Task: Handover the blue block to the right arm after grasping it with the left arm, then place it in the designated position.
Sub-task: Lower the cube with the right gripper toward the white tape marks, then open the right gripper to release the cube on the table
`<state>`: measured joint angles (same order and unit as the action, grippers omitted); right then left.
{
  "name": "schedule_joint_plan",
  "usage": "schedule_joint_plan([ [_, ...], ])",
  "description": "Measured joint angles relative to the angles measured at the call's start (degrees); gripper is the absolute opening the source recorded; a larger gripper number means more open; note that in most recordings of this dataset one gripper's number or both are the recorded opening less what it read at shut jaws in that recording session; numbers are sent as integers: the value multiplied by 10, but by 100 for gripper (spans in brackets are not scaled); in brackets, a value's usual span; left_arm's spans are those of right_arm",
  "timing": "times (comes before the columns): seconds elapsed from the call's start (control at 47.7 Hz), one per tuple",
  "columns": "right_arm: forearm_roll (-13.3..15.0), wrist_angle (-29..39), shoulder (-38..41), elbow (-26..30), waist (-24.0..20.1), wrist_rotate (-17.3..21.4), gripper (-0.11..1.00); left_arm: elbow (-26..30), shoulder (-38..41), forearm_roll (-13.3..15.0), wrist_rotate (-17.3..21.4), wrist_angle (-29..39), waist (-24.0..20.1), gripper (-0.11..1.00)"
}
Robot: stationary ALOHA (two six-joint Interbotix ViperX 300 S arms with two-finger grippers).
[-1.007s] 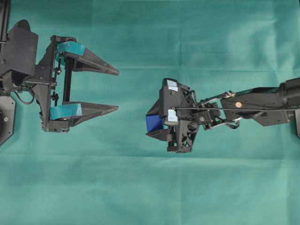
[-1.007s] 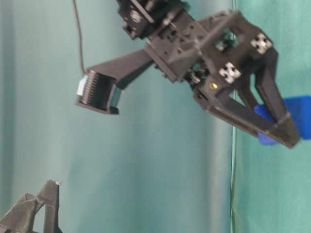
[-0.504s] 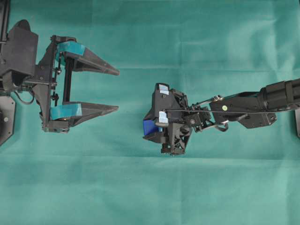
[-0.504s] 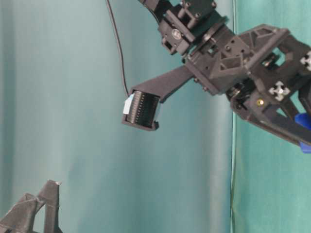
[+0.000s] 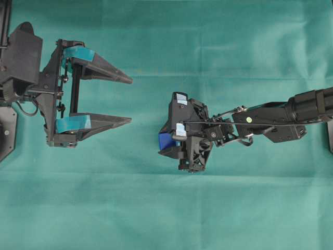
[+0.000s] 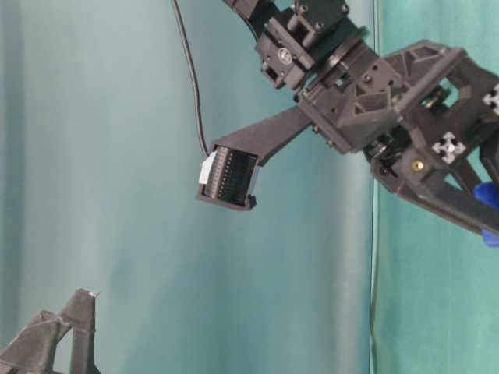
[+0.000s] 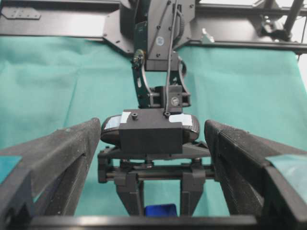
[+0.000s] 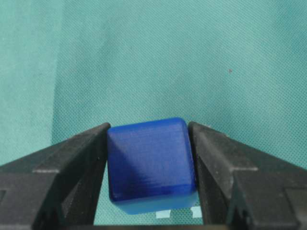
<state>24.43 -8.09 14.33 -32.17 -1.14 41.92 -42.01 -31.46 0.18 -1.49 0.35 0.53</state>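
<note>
- Blue block (image 8: 149, 165) clamped between the fingers (image 8: 62, 177) of the right end effector (image 5: 167, 140), off the cloth, roughly mid-tabletop in the overhead view.
- Left end effector (image 5: 130, 100) parked at the left edge, fingers spread wide apart, nothing between them; teal tape (image 5: 78, 52) at each finger base.
- Handover judged complete; step in hand judged as placing the block on the designated position.
- Two small pale marks (image 8: 163, 213) visible just under the block's lower edge in the right wrist view, possibly part of the designated position, though mostly hidden and hard to confirm.
- To do it well: bring the block down slowly over the green cloth (image 5: 208, 41), keeping it square to the marks rather than rotated.
- Keep the grip steady until the block's bottom face sits flat on the cloth; only then part the fingers.
- Avoid dragging sideways on contact; cloth likely to wrinkle and shift the marks.
- Part the fingers evenly, just enough to free both sides, then lift straight up so neither fingertip nudges the cube.
- Smooth rounded cube, small against the fingers: likely to tip or skid if released from any height.
- Left arm (image 5: 23, 62) well apart from the work, no clearance worry on that side.
</note>
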Motion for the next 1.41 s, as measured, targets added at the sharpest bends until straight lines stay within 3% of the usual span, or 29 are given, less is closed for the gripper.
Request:
schedule_joint_plan([
  [0.336, -1, 4, 0, 0, 1, 0, 56, 0, 1, -1, 0, 0, 0, 100],
  [0.462, -7, 12, 0, 1, 1, 0, 85, 0, 1, -1, 0, 0, -1, 100],
  [0.546, -9, 19, 0, 2, 0, 0, 94, 1, 1, -1, 0, 0, 0, 100],
  [1.112, -10, 36, -15, 7, 1, -4, 92, 0, 1, -1, 0, 0, -1, 100],
  [1.406, 2, 123, -100, 8, 1, -8, 92, 0, 1, -1, 0, 0, 0, 100],
])
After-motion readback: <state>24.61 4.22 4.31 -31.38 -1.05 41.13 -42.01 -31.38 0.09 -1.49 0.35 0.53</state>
